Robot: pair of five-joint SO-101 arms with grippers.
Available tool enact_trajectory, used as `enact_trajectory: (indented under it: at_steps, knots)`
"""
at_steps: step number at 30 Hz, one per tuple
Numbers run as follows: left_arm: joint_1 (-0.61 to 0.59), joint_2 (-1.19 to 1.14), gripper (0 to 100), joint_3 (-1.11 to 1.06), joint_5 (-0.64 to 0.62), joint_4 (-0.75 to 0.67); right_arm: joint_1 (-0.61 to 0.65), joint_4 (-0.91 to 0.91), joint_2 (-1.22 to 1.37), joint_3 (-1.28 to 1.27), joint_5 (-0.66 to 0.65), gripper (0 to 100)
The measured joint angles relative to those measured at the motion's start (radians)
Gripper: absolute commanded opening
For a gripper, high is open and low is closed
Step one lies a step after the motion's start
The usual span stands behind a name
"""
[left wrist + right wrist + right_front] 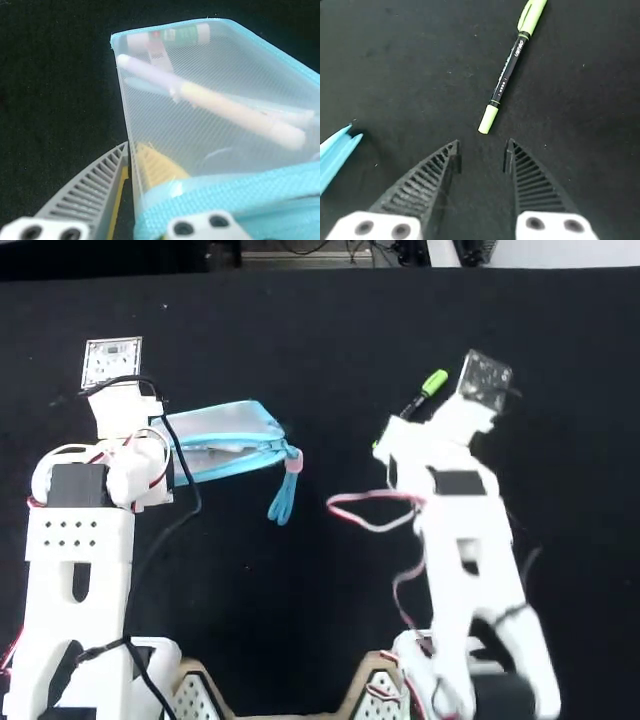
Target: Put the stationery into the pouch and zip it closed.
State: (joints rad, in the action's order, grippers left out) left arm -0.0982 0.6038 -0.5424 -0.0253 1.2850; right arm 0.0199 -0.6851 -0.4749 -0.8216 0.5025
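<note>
A translucent pouch [225, 435] with teal edging lies at the left of the black table, its zip side facing the front and gaping slightly. A pink zip pull [293, 462] and a teal strap [282, 502] hang off its right end. Several pens [225, 107] show through the pouch wall [200, 150]. My left gripper [132, 150] is shut on the pouch's left end, one grey finger [95, 192] on the outside. A green-and-black highlighter [507, 75] lies on the table [432, 385], just beyond my right gripper [482, 145], which is open above the table.
The teal strap's tip [335, 150] shows at the edge of the right wrist view. Loose pink wiring [365, 510] loops off the right arm toward the middle. Black table [330, 340] stretches behind and between both arms.
</note>
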Motion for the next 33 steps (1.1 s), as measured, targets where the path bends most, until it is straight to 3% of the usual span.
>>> enact_trajectory:
  at_steps: [14,21,33]
  knots:
    - [0.0,0.0,3,0.0,0.0,0.0,-0.003,-0.029,0.628,0.459,0.015,13.6]
    - [0.0,0.0,3,0.0,0.0,0.0,-0.046,-0.264,0.89,0.796,0.078,21.0]
    - [0.0,0.0,3,0.0,0.0,0.0,-0.061,-0.611,1.32,1.416,0.075,18.1]
